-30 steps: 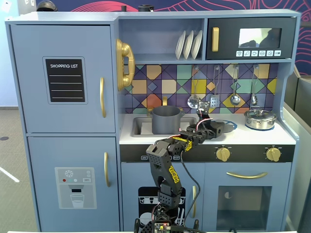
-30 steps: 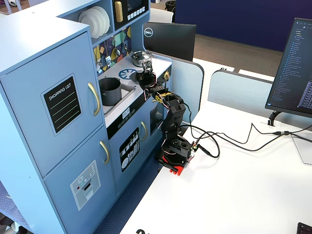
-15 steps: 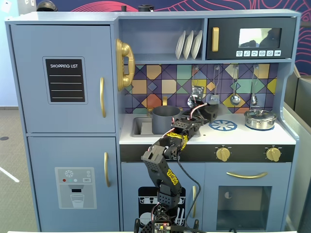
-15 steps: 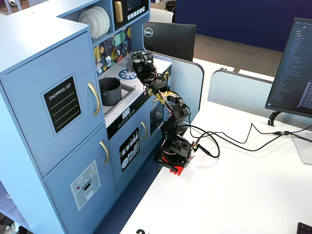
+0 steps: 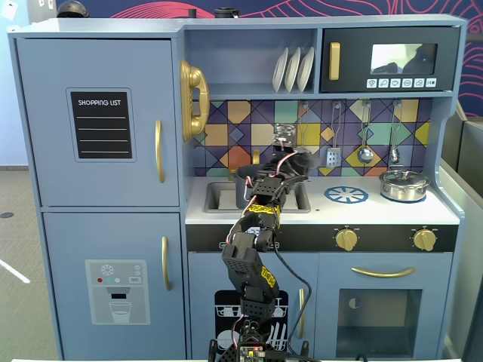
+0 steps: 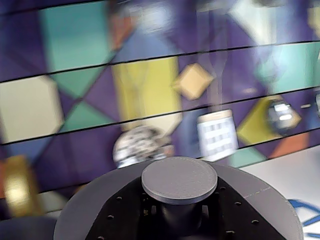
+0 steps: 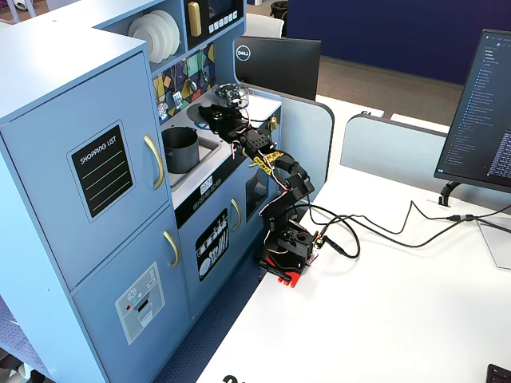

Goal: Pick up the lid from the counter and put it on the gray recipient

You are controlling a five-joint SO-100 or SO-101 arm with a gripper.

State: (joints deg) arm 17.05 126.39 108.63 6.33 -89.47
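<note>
Bright, even daylight; wrist view's tiled background blurred.

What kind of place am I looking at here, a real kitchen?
Probably an office or lab, not a real kitchen. The blue cabinet is a toy play kitchen with a printed burner and a small sink. It stands against a white desk holding computer monitors.

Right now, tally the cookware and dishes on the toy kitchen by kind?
Pots: 2, gray recipient in the sink, silver pot on the counter
Gray lid: 1, lid held by the claw
White plates: 3, plates on the shelf
Hanging utensils: 4, utensils
Total: 10
</note>
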